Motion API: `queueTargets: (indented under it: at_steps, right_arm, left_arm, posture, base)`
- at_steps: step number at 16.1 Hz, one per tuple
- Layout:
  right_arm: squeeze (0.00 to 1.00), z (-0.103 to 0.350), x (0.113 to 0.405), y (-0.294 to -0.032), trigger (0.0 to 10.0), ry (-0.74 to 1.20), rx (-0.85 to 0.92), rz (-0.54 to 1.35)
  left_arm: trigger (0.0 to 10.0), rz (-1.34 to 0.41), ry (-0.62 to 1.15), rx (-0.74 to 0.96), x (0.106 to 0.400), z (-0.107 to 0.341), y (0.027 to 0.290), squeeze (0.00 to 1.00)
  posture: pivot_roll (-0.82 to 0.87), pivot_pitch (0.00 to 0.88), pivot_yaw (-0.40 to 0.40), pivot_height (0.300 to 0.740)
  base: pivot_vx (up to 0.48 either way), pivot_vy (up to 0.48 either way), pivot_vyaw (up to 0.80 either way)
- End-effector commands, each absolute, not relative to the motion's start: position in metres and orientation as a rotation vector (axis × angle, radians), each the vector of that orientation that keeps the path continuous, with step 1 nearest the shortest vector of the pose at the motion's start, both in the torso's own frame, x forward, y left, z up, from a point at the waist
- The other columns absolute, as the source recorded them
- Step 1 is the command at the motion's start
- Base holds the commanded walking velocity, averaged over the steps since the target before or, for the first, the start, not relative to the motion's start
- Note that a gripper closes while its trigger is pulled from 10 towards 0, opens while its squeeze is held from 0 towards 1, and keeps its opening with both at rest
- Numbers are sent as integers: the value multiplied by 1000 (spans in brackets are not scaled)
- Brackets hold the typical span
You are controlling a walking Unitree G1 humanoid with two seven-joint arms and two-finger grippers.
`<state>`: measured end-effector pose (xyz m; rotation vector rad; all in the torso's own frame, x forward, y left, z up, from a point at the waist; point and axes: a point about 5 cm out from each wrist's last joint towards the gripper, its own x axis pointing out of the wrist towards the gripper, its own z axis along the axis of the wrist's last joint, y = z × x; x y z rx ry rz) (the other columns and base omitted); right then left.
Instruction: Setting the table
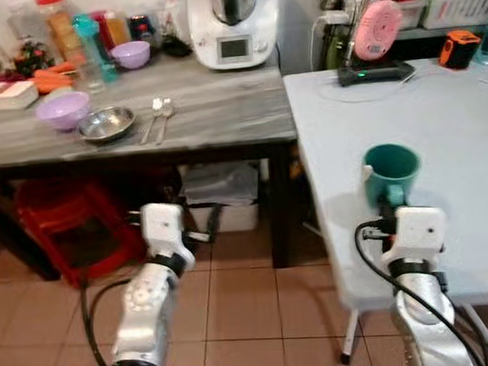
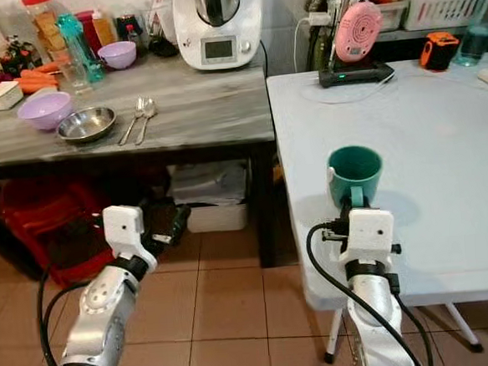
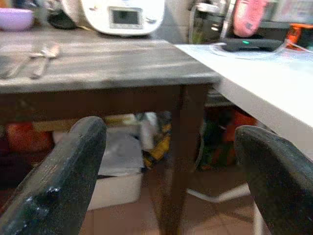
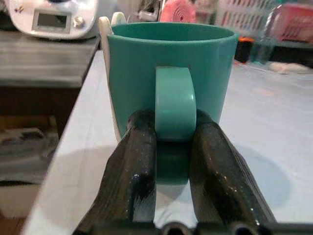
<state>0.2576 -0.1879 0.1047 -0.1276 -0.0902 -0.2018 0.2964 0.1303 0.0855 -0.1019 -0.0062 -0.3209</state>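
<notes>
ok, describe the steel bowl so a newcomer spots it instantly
Find the grey wooden counter left of the white table. Near its front edge sits the steel bowl, between a lilac bowl and two spoons. It is the only shiny metal dish; the other bowls are purple plastic.

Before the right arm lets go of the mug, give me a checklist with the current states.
1. Right gripper fingers closed on the mug handle: ok.
2. Mug upright: ok.
3. Mug base resting on the white table: not ok, it is held above it.
4. Mug far enough from the table's near edge: not ok, it is close to it.
5. Left gripper open, holding nothing, in front of the wooden table: ok.
6. Spoons and bowls still on the wooden table: ok, not yet moved.
</notes>
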Motion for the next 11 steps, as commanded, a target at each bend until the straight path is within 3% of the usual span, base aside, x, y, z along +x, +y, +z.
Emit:
queueTargets:
  at_steps: [1, 11]
  right_arm:
    - [0, 112, 260, -181, 10000, -125, -116, -182]
    - [0, 110, 263, -178, 10000, -118, -136, -166]
  left_arm:
    - [10000, -298, -8, -76, 297, 86, 141, 0]
    - [10000, -279, -8, -69, 298, 86, 141, 0]
  posture:
    - [-12, 0, 49, 740]
    - [-6, 0, 45, 740]
  base:
    - [0, 409, 0]
    - [0, 424, 0]
